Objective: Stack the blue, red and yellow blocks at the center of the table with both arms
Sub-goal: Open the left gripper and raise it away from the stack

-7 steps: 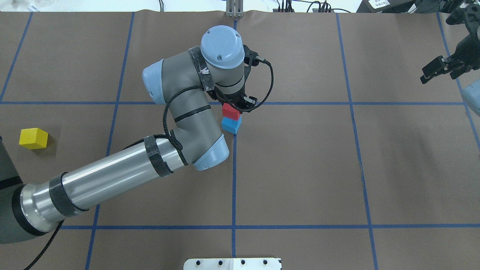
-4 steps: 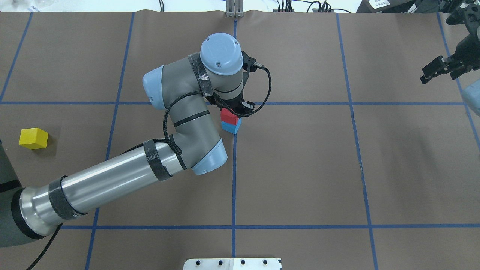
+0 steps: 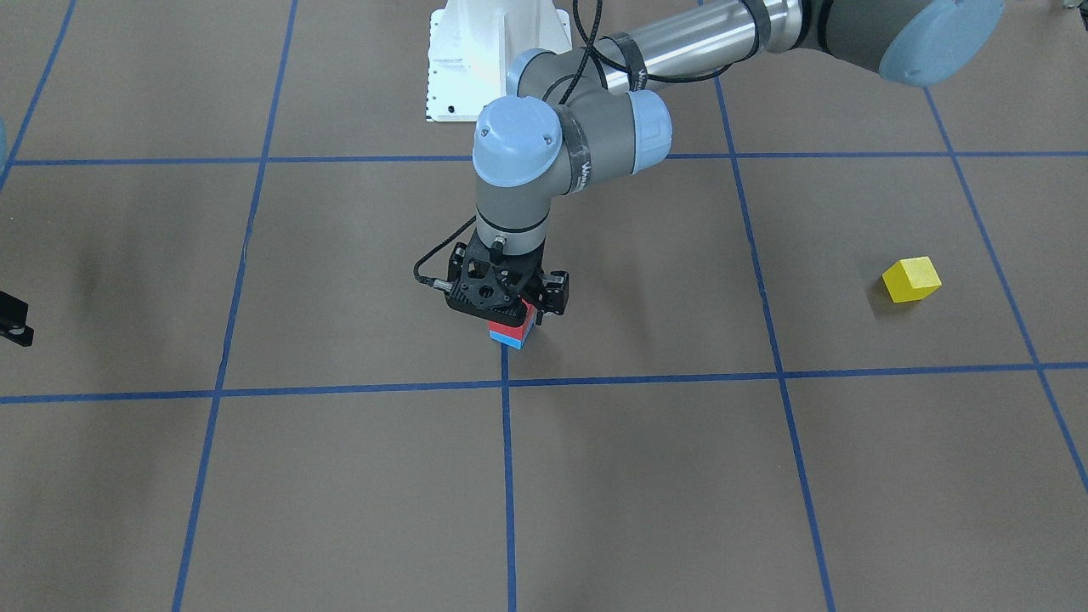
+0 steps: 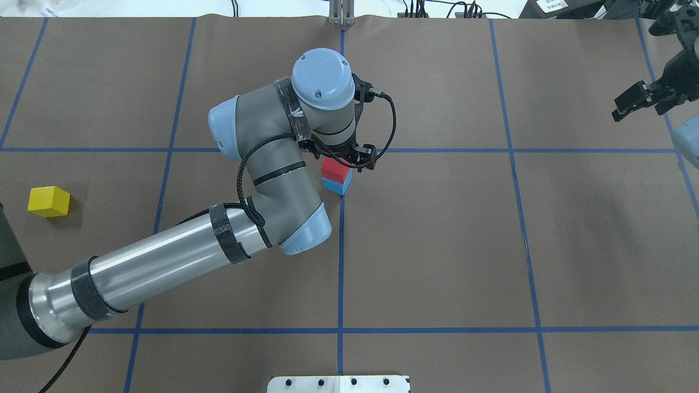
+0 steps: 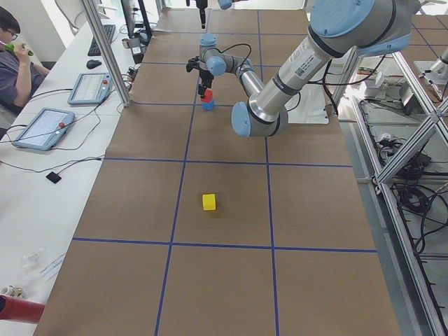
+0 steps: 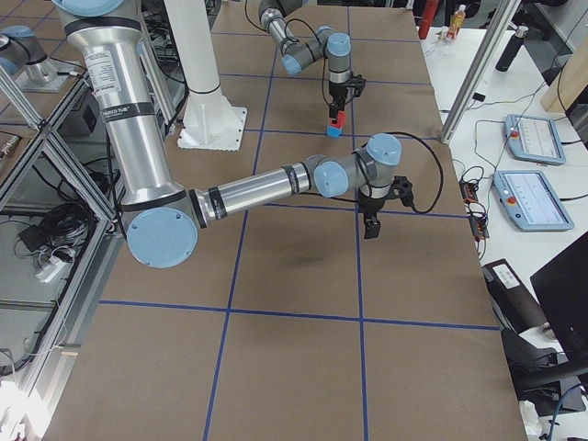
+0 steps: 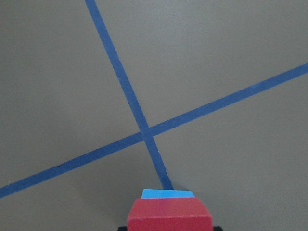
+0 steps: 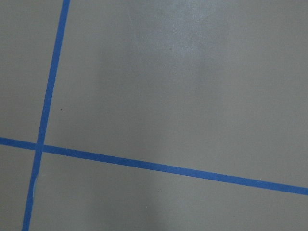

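Brown paper covers the table [image 3: 765,476], ruled into large squares by blue tape lines [image 3: 507,476]. Seen from the front, the red block [image 3: 512,324] sits squarely on the blue block [image 3: 510,338], and this stack stands just at 12 o'clock from a tape crossing near the table's middle. The left gripper [image 3: 518,310] hangs straight down over the stack. Its jaws are spread, and the one finger that shows stands a little clear of the red block's side. The yellow block [image 3: 911,279] lies alone on the paper, well apart at 3 o'clock from the stack.

From overhead, the stack is at 6 o'clock from the far central crossing and the yellow block is at 9 o'clock, well in from the table's edge. The right gripper [image 4: 622,109] hovers at 2 o'clock by the table's rim; its jaws are spread.

From the table's left end, the yellow block is in the foreground and the stack lies beyond it at 12 o'clock, under the gripper. An operator [image 5: 14,56] sits at 10 o'clock beside two tablets [image 5: 42,127].

From the right end, the near arm's gripper points down above bare paper, with the stack at 12 o'clock from it.

Through the left wrist camera, the red block fills the 6 o'clock edge, with a sliver of blue past it and a tape crossing beyond. Just the fingertips show.

Through the right wrist camera, only paper and tape show, with a crossing at 8 o'clock.
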Tool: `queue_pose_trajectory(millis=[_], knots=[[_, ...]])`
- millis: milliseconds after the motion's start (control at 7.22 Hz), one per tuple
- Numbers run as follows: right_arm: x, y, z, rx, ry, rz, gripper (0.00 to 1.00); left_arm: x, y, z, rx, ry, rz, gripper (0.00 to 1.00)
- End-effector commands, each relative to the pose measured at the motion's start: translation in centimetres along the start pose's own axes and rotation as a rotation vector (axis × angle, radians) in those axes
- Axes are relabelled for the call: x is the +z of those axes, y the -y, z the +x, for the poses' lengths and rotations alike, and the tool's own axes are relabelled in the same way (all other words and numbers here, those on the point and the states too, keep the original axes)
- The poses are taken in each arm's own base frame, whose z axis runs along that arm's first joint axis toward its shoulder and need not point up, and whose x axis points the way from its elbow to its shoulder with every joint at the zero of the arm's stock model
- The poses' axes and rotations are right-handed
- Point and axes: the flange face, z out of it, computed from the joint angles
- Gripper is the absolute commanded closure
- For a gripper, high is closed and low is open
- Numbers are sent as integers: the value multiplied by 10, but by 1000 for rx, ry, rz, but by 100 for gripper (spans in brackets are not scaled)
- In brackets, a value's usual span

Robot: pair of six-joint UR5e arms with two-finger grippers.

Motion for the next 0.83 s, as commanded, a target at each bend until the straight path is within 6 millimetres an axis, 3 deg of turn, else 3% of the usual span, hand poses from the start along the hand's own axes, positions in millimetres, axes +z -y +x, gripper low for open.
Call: queue_pose_trajectory(millis=[0,139,277,554,693], knots=[[0,0,0,-1,4,-1,1,-65,15,-41,-45,-10,18,1],[0,0,-1,-2,8,-3,1,-115,10,-96,-60,-6,-31,1],[-1,1,-1,-2,9,0,1,-128,-42,-167,-19,26,-48,1],[-4,2,-4,-7,14,5,1,-147,-142,-386,-42,153,-48,1],[-6,3,-6,-8,15,8,1,-147,-188,-474,-123,168,-57,1]])
